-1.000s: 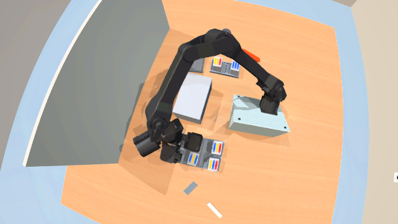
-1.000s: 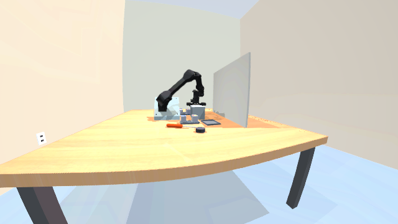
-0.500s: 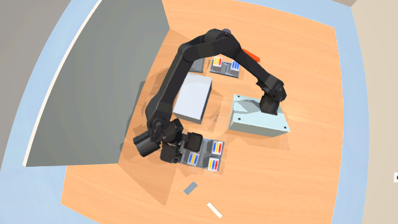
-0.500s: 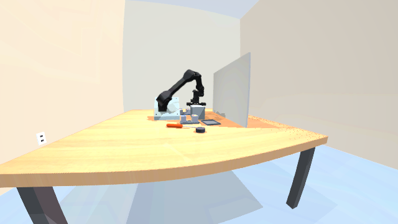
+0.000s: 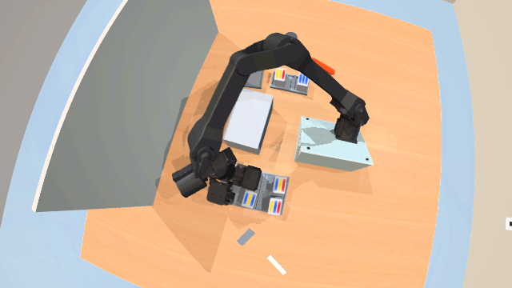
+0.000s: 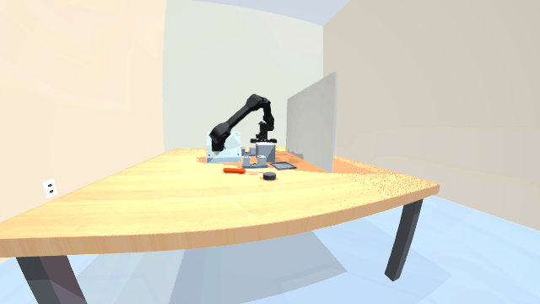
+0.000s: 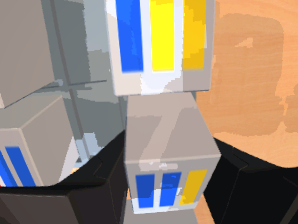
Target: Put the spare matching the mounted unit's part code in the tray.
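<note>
Now we see the hand (image 7: pixel 169 183) pinching the blue-blue-yellow spare (image 7: pixel 172 156) in the rack (image 5: pixel 262 192) on the desk (image 5: pixel 360 224), fingers pressed against its sides

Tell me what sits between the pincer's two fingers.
In the wrist view, a grey spare labelled blue-blue-yellow sits between the pincer's black fingers, which press against both its sides.

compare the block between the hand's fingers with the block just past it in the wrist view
The near block shows blue, blue, yellow stripes; the far block shows blue, yellow, yellow. The hand is closed on the near block; the far block sits free. Both are grey blocks with white three-stripe labels.
</note>
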### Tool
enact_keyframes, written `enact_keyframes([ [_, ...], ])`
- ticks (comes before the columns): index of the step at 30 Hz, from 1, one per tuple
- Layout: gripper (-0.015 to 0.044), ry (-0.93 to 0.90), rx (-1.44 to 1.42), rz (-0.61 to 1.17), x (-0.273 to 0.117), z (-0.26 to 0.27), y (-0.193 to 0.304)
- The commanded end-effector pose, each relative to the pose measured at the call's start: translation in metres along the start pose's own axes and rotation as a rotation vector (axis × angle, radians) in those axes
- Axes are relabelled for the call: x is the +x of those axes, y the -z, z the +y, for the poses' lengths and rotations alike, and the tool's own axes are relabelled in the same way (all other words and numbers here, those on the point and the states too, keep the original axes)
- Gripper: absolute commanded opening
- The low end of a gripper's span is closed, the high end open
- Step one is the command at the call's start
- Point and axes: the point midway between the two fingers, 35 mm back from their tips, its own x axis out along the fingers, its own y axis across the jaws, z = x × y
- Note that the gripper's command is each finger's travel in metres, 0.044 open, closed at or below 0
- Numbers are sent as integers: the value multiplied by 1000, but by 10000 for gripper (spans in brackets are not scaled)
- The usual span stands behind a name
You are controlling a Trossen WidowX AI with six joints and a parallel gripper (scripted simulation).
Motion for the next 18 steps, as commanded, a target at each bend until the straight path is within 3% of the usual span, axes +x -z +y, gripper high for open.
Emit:
enact_keyframes([
  [1, 89, 0, 0, 0, 0, 0, 0],
  [5, 0, 0, 0, 0, 0, 0, 0],
  [13, 0, 0, 0, 0, -1, 0, 0],
  [18, 0, 0, -3, -1, -32, -2, -2],
])
